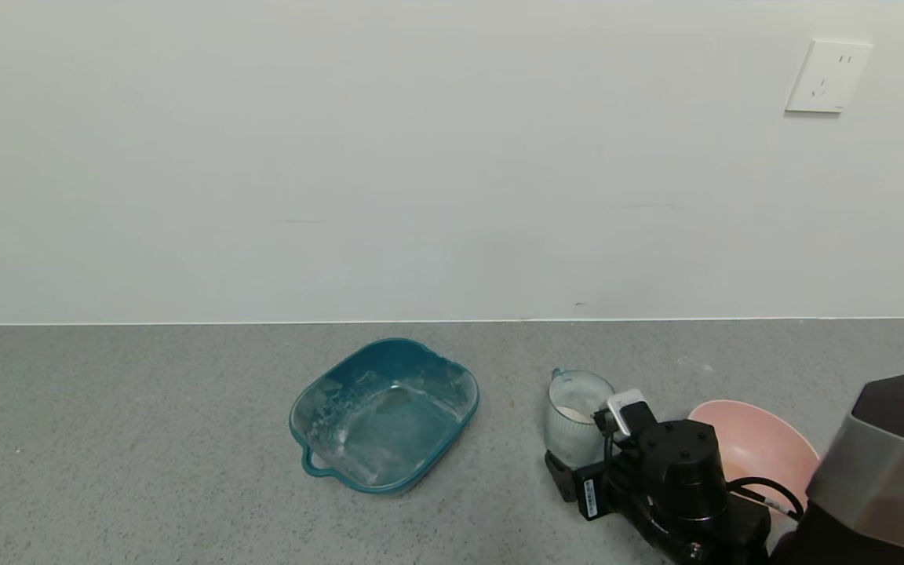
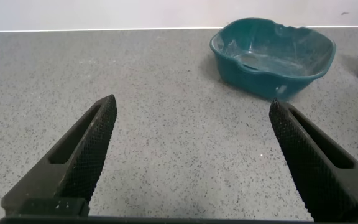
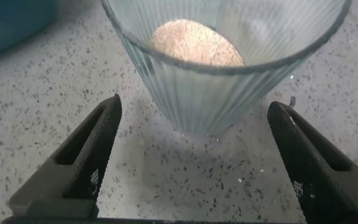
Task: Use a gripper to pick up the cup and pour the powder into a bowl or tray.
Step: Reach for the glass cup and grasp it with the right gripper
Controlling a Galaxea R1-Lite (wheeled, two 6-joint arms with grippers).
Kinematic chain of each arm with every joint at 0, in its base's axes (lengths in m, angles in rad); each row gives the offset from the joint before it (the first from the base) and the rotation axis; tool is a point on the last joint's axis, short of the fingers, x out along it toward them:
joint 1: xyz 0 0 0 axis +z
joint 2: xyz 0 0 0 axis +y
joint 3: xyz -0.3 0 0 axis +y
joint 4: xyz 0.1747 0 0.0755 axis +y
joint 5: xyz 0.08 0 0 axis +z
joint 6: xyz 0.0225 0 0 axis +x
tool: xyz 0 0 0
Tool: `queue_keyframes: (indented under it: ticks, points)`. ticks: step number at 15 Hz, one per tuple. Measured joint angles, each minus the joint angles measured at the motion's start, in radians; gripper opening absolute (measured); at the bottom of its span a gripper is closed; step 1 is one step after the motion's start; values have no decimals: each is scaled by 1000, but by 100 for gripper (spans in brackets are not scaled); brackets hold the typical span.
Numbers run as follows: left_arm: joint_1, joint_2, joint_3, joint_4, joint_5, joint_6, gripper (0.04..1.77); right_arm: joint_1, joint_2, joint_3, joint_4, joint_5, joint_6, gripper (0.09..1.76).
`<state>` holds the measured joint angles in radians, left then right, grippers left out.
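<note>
Starting at the left, the left gripper (image 2: 191, 158), a pair of black jaws with cross-hatched pads, is hanging spread wide over bare speckled grey countertop (image 1: 146, 439), idle and out of the head camera's sight. Its wrist view is looking across at the teal rounded-square plastic tray (image 1: 384, 413) with a small loop handle, whose glossy inside is smeared with a whitish film; the tray is sitting well apart from the cup.

Moving right, the small clear, pale bluish ribbed plastic cup (image 1: 577, 420) is standing upright on the counter, its tiny teal handle at the far rim. A small heap of fine off-white powder (image 3: 196, 42) is lying in its bottom. The right gripper (image 3: 191, 155), black with a white-grey module and a looping cable, is sitting low on the counter just in front of the cup, its jaws gaping on either side of the cup's base without touching it.

The step in hand looks like the approach before the grasp. The next move is probably calling for a slight advance, then a gentle closing on the thin, slippery ribbed wall, which may flex or tip.

Furthest right, the round smooth pale pink bowl (image 1: 758, 439) is waiting just beside the cup, partly hidden behind the right arm.
</note>
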<state>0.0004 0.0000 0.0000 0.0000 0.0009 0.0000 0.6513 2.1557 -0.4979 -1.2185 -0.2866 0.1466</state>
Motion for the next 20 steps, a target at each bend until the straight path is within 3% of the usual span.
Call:
queue_keyframes:
  ticks: [20]
  points:
    - [0,0,0,0,0,0,176,-37,80,-118,-33,-2,-9,171]
